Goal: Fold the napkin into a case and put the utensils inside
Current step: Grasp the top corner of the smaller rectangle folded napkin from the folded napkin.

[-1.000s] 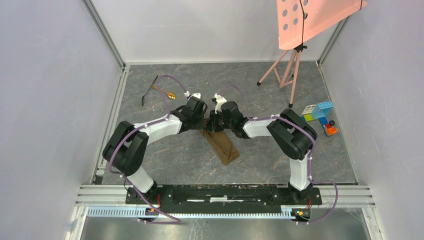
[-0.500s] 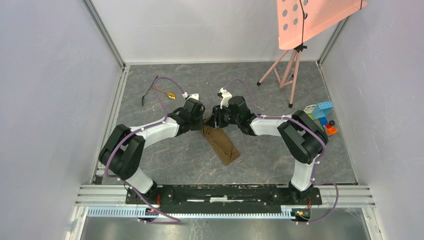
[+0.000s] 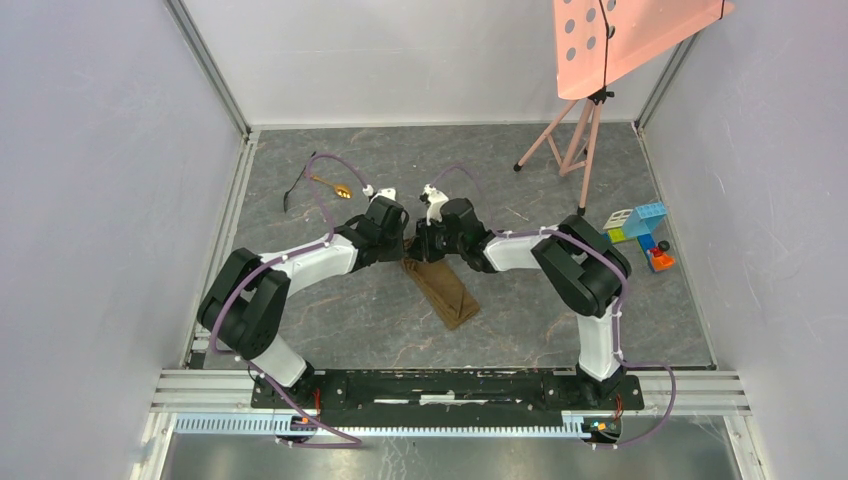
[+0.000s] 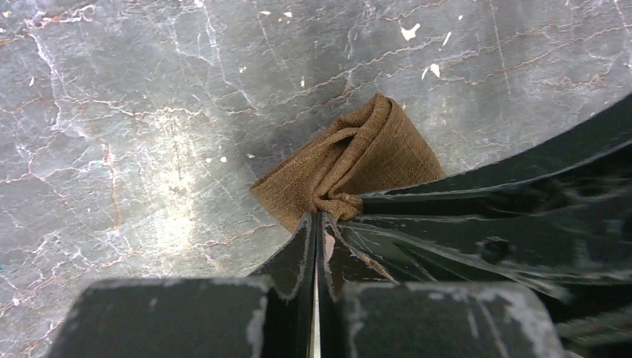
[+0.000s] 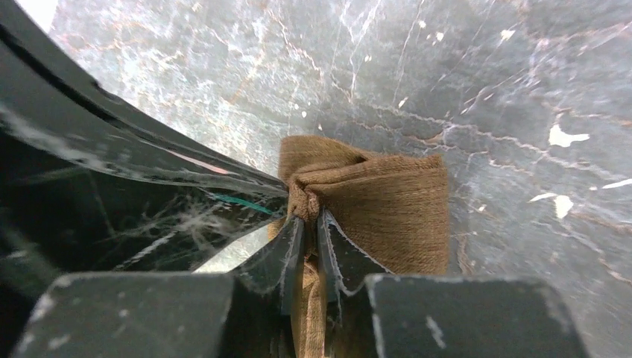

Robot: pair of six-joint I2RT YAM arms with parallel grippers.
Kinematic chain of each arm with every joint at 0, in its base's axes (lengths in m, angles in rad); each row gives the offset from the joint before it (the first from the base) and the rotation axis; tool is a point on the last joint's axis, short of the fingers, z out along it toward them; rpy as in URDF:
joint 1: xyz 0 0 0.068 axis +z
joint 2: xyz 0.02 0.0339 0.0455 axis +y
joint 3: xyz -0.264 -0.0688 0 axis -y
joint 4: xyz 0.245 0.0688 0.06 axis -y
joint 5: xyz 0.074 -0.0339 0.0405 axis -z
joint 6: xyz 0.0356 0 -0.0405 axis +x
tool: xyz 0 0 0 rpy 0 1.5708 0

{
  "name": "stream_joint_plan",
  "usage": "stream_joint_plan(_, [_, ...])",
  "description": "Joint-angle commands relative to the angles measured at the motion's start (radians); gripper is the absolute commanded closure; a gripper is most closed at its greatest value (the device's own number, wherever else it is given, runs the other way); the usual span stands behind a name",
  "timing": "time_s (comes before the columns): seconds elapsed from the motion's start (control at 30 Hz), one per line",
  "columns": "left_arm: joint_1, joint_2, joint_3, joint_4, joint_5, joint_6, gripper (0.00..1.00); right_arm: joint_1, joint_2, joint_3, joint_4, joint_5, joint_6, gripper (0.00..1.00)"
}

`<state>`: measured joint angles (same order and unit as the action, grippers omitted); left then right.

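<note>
my left end effector (image 4: 316,224) is pressed together on a bunched corner of the napkin (image 4: 369,153). my right end effector (image 5: 307,224) is clamped on that same far end from the other side, with cloth caught in its grip. the napkin lies on the counter (image 3: 540,320) as a narrow strip. its long axis runs from my two tips diagonally back toward my bases and to the right. the gold spoon (image 3: 342,190) and black utensil (image 3: 299,180) lie beyond at far left, well apart from the cloth. i judge my left arm the nearer one to fetch them.
</note>
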<state>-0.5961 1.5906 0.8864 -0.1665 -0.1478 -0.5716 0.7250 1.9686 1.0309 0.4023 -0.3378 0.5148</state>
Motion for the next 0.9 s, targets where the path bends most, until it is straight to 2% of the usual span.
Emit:
stream_joint_plan(0.0, [0.006,-0.043,0.019,0.067,0.037,-0.027,0.98,0.050,0.092,0.027,0.024,0.019,-0.031,0.85])
stream_joint_plan(0.17, [0.016,-0.047,-0.019,0.079,0.040,-0.044,0.98,0.049,0.065,-0.003,0.011,0.056,-0.072,0.79])
stream_joint_plan(0.23, [0.017,-0.048,-0.031,0.081,0.039,-0.052,0.98,0.034,0.042,-0.002,0.005,0.019,-0.072,0.70])
stream_joint_plan(0.33, [0.018,-0.057,-0.036,0.070,0.030,-0.049,0.98,0.003,-0.008,-0.015,-0.007,-0.043,-0.050,0.63])
stream_joint_plan(0.53, [0.019,-0.063,-0.049,0.069,0.032,-0.040,0.98,-0.054,-0.114,-0.075,0.036,-0.095,-0.015,0.55])
stream_joint_plan(0.7, [0.018,-0.061,-0.053,0.072,0.036,-0.039,0.98,-0.069,-0.099,-0.061,0.050,-0.105,-0.006,0.55])
stream_joint_plan(0.87, [0.018,-0.067,-0.046,0.075,0.041,-0.033,0.98,-0.060,-0.038,-0.032,0.089,-0.132,0.033,0.72])
